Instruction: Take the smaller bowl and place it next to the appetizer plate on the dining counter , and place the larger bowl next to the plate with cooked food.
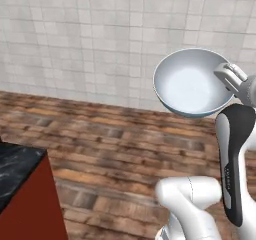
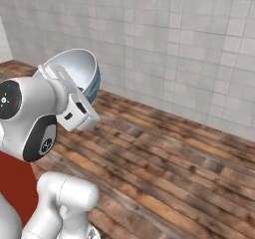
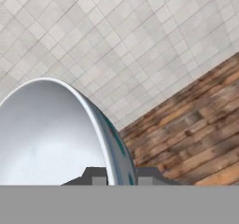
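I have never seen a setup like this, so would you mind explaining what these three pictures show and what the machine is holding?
It is a rendered kitchen, not a real one. The white machine is a robot arm on a base that can drive. Two pictures come from cameras on that base, behind the arm to its left and to its right. The third comes from a camera on the hand, looking along the claw.

The claw is shut on the rim of the larger bowl, one finger inside the rim and one outside. The bowl is pale inside with a blue pattern outside, and it hangs tilted in the air above the wooden floor, before a tiled wall.

At the lower left of the left base view is a corner of the dining counter: black marble top, red side.
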